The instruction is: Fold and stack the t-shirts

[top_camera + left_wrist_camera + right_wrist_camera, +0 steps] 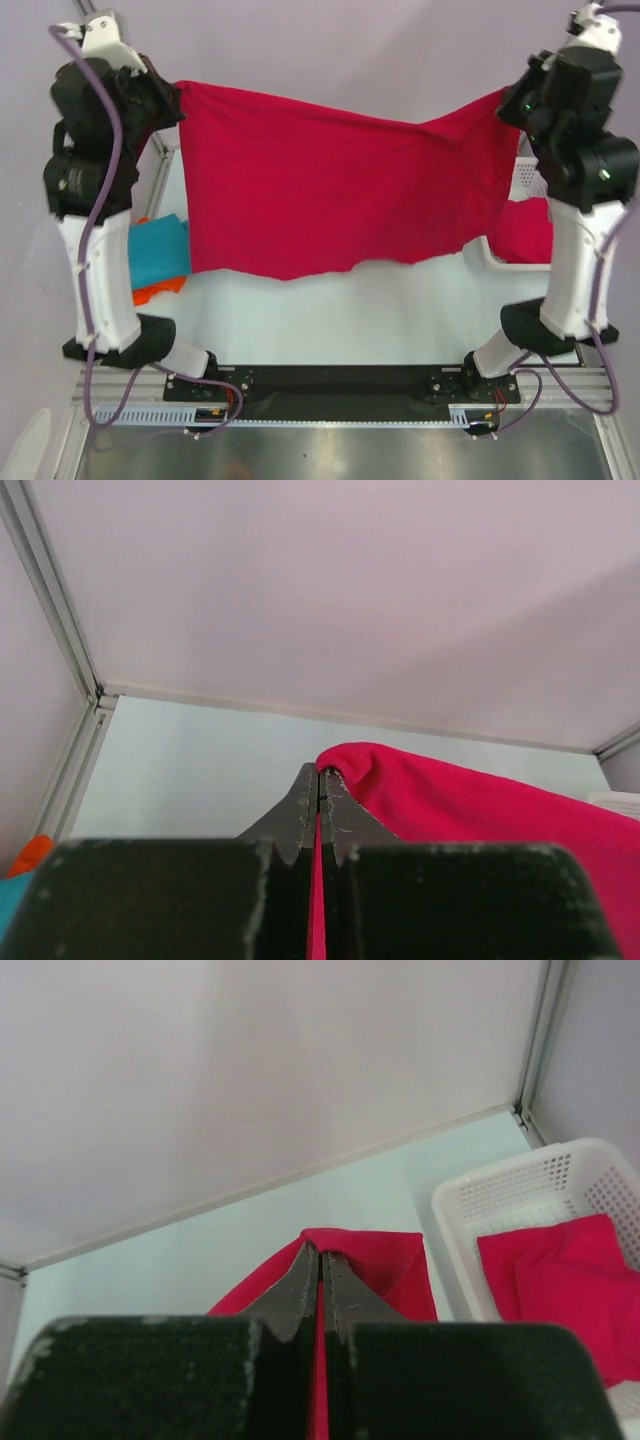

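Crimson throughout, the held t-shirt (pixel 340 190) hangs stretched between my two arms, raised above the white surface (pixel 380 310). Its upper edge sags slightly at mid-span. The lower hem is uneven and loose, and soft creases run across the fabric. I read the left gripper (pixel 319 780) as pressed together on one upper corner, and the right gripper (pixel 320 1255) as pinching the opposite corner. At left on the surface, a teal t-shirt (pixel 160 250) lies over an orange t-shirt (pixel 160 290). A second crimson t-shirt (pixel 570 1280) sits bunched in the white mesh basket (pixel 520 1190) at right.
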